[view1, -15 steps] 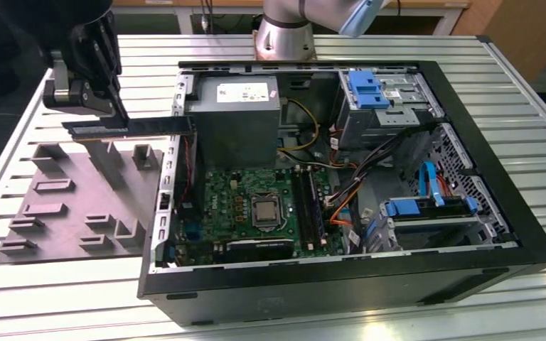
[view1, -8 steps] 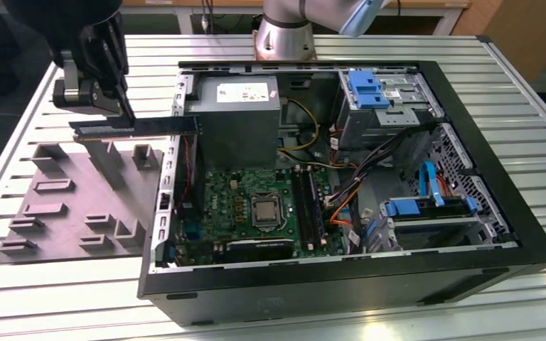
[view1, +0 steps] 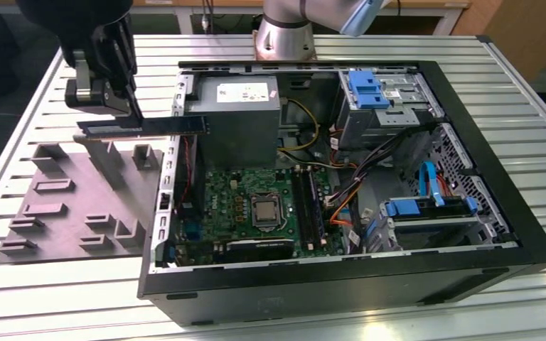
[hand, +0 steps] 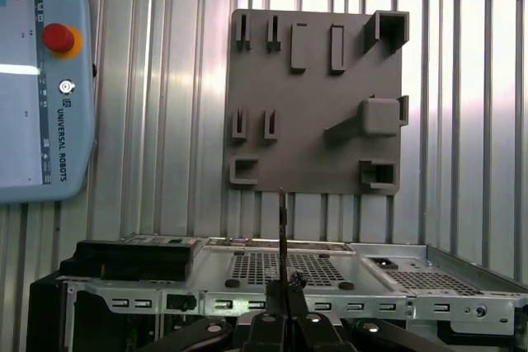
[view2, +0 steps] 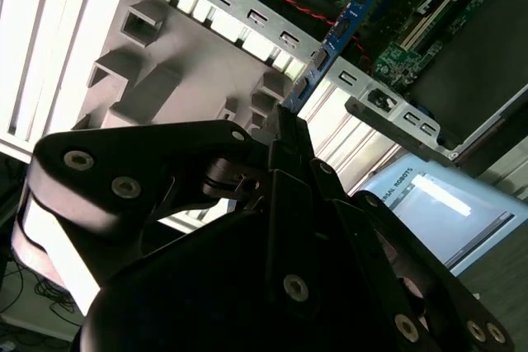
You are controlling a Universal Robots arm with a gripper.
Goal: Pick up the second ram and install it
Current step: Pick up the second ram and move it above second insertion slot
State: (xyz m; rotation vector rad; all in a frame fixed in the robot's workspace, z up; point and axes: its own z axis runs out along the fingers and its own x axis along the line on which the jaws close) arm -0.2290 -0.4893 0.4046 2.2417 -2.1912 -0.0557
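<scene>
The carry step is judged to be in hand: the second ram [view1: 145,126] is clamped level in the gripper [view1: 121,119] at the upper left of the exterior view, above the grey fixture [view1: 74,192] and just outside the open computer case [view1: 349,277]. Installing is judged to call for its edge to be aligned over the memory slots [view1: 309,202]. The stick is seen edge-on in the first wrist view, lengthwise in the second wrist view.

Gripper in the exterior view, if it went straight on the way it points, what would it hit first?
Probably the grey fixture block, and the second ram in the gripper would touch first; depth is unclear, so the case wall is possible.
</scene>
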